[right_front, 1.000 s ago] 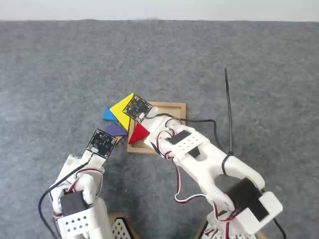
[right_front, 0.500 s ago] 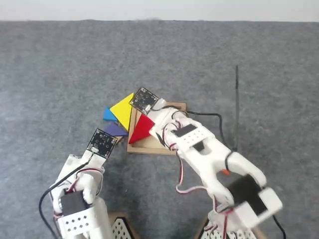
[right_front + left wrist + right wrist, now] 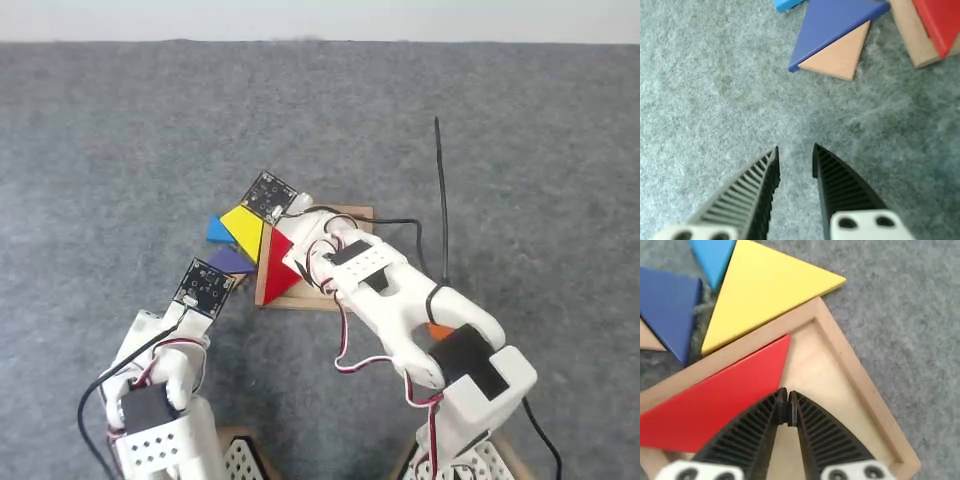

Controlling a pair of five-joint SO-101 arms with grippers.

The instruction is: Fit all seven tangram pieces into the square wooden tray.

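The square wooden tray (image 3: 358,213) lies mid-table, largely under my right arm. A large red triangle (image 3: 278,265) rests along its left side, one corner over the rim (image 3: 912,42). My right gripper (image 3: 785,399) is shut, its tips touching just above a short edge of the red triangle and the bare tray floor (image 3: 815,365). Left of the tray lie a yellow triangle (image 3: 245,228), a light blue piece (image 3: 217,230) and a dark blue triangle (image 3: 230,262). My left gripper (image 3: 795,152) is open over bare carpet, short of the dark blue triangle (image 3: 835,22).
A plain wood-coloured triangle (image 3: 837,57) peeks out from under the dark blue one. An orange piece (image 3: 438,330) shows beneath my right arm, right of the tray. A black cable (image 3: 440,200) trails across the grey carpet on the right.
My right arm has shifted a little over the tray, and the red triangle has turned and slid against the tray's left side. The left arm has kept still.
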